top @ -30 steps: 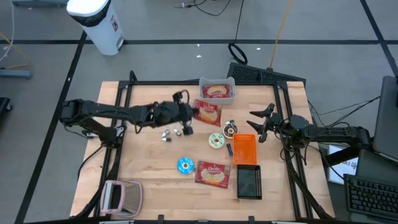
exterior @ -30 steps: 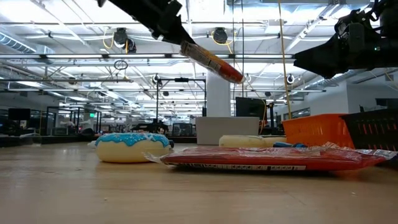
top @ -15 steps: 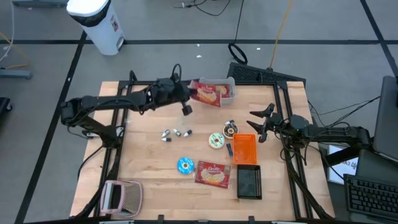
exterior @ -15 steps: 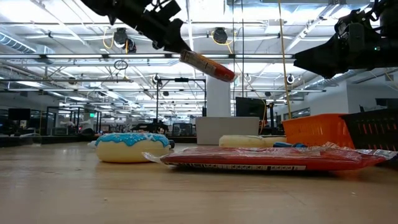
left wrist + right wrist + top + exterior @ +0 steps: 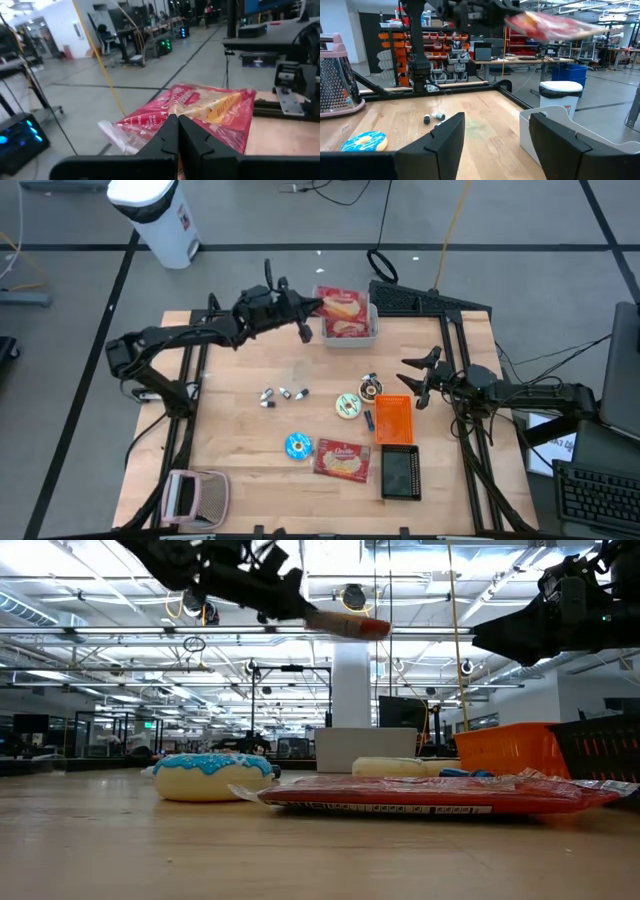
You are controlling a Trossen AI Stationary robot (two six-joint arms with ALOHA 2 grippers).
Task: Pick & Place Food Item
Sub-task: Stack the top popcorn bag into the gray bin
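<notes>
My left gripper (image 5: 312, 307) is shut on a red snack packet (image 5: 338, 305) and holds it over the clear bin (image 5: 372, 320) at the table's far edge. A second red packet (image 5: 352, 330) lies inside that bin. In the low view the held packet (image 5: 345, 625) shows high above the table. A third packet (image 5: 343, 460) lies flat near the front. At the table's right, my right gripper (image 5: 408, 383) waits open beside the orange basket (image 5: 392, 418). My left gripper pinches the packet's end edge (image 5: 172, 119) between its two shut fingers (image 5: 167, 137). The fingers come level from the table's left. The packet sticks out beyond them roughly level, lifted clear above the bin.
A blue donut (image 5: 298, 445), a white donut (image 5: 348, 406) and a chocolate donut (image 5: 370, 388) lie mid-table. Small metal pieces (image 5: 282, 394) sit left of them. A black basket (image 5: 400, 473) stands at the front right, a pink grater (image 5: 196, 495) at the front left.
My left gripper has swung toward the table's far edge and rightward, staying shut on the packet. The packet, which sloped downward before, now lies about level and has come over the bin.
</notes>
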